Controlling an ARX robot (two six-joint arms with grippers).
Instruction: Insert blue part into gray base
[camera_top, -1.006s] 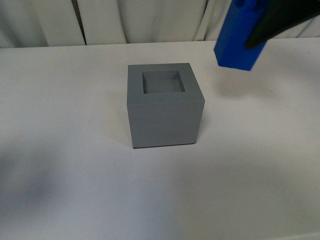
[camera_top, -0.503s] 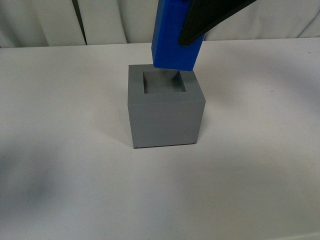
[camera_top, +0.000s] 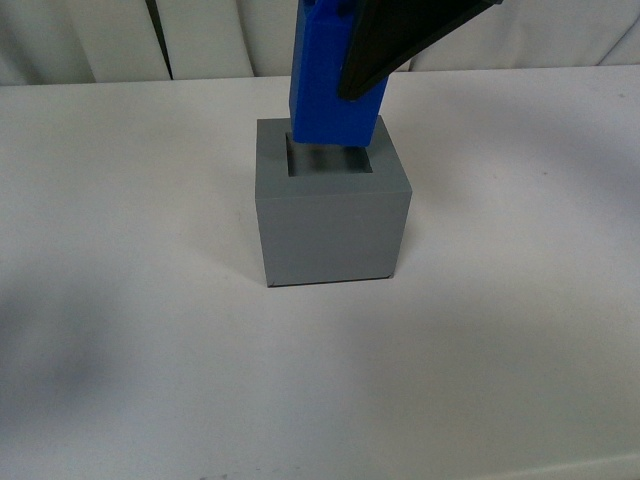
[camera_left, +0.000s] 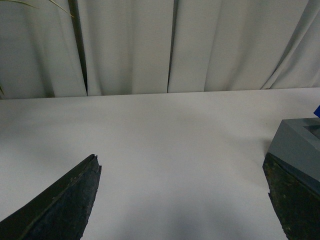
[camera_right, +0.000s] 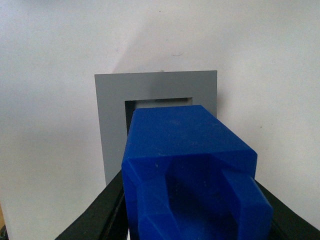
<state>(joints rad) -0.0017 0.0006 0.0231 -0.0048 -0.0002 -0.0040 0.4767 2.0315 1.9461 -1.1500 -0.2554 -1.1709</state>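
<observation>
The gray base (camera_top: 330, 220) stands mid-table, its square recess facing up. The blue part (camera_top: 335, 85) hangs upright over that recess, its lower end level with the opening's rear edge. My right gripper (camera_top: 345, 60) is shut on the blue part's upper section. In the right wrist view the blue part (camera_right: 187, 170) fills the foreground between the black fingers (camera_right: 97, 220), and the gray base (camera_right: 112, 115) lies below with its recess partly covered. My left gripper (camera_left: 182, 200) is open over bare table, and the gray base (camera_left: 295, 145) shows by one fingertip.
A white table (camera_top: 130, 300) spreads all around the base. White curtains (camera_top: 210, 35) hang behind the table's far edge, with a dark gap between two panels at the back left.
The right gripper carried the blue part leftward from the table's back right to above the gray base, then lowered it toward the recess. The base stayed put.
</observation>
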